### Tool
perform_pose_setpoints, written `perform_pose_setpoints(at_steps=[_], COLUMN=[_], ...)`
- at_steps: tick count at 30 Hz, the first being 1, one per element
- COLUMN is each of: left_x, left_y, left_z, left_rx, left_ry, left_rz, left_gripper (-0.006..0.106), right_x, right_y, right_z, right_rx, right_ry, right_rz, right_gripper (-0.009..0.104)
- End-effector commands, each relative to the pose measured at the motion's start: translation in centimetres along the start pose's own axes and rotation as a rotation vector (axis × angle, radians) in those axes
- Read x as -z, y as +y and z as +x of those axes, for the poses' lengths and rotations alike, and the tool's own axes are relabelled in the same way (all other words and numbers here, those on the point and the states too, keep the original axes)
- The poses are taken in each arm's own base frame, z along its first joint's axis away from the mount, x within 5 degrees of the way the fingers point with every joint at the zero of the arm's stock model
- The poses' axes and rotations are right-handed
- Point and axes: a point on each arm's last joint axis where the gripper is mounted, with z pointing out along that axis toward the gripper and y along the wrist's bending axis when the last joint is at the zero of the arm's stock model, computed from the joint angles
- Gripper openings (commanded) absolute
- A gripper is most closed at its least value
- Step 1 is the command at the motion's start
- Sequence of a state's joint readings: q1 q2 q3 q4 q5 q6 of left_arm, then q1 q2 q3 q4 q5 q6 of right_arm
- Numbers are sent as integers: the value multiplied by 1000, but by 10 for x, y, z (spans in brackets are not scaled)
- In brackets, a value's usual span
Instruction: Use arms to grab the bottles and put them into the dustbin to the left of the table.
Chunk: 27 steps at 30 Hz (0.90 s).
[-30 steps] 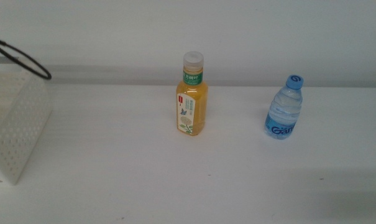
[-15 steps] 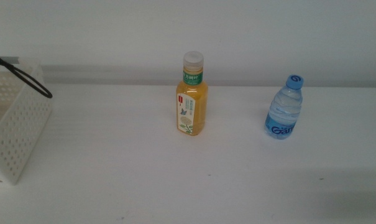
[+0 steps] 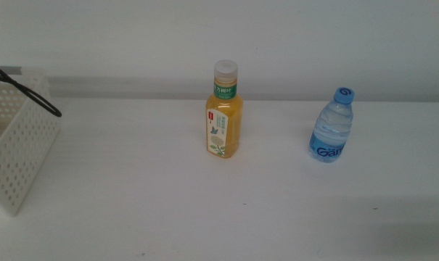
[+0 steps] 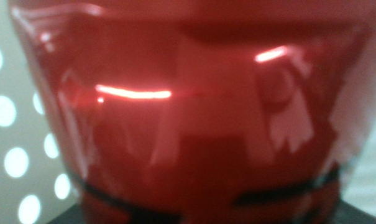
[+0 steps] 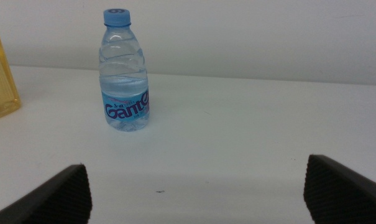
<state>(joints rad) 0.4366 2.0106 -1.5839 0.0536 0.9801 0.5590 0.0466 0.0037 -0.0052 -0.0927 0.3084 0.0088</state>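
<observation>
Left gripper first: from the middle view you can't see it at all, just its black cable looping over the dustbin at about 9 o'clock on the table. Orange juice bottle stands upright dead centre, water bottle upright out at 3 o'clock, well apart from each other.

Left wrist view: basically wall-to-wall red bottle, super close and blurry, with the bin's holed wall showing beside it. My jaws are stopped partway shut on either side of it, so I've got it clamped. Thin, shiny plastic, so I'd guess it's light, slick and easy to dent; mid-body with a gentle squeeze is where I'd hold it.

Right wrist view: right gripper is waiting low over the table with its jaws spread wide, nothing between them, water bottle at 11 o'clock ahead.

Versus half a second back: the red sliver at the bin's edge is gone, cable barely shifted, both bottles haven't budged.
</observation>
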Motion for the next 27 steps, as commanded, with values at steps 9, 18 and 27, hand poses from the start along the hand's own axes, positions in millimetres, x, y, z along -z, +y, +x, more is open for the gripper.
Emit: perform_pose_setpoints(at_steps=[9,18,27], left_x=[29,117,186], left_y=[-9,-42,-89], left_z=[-5,-2,26], left_rx=[11,57,114], left_ry=[-18,-128,-240], left_rz=[-16,-73,171], left_gripper=[94,94,94], right_x=[-1,-1,-1], right_y=[1,1,1], right_z=[11,11,11], right_rx=[18,18,18], right_ry=[-6,-6,-6], right_rz=[7,7,7], right_gripper=[90,90,90])
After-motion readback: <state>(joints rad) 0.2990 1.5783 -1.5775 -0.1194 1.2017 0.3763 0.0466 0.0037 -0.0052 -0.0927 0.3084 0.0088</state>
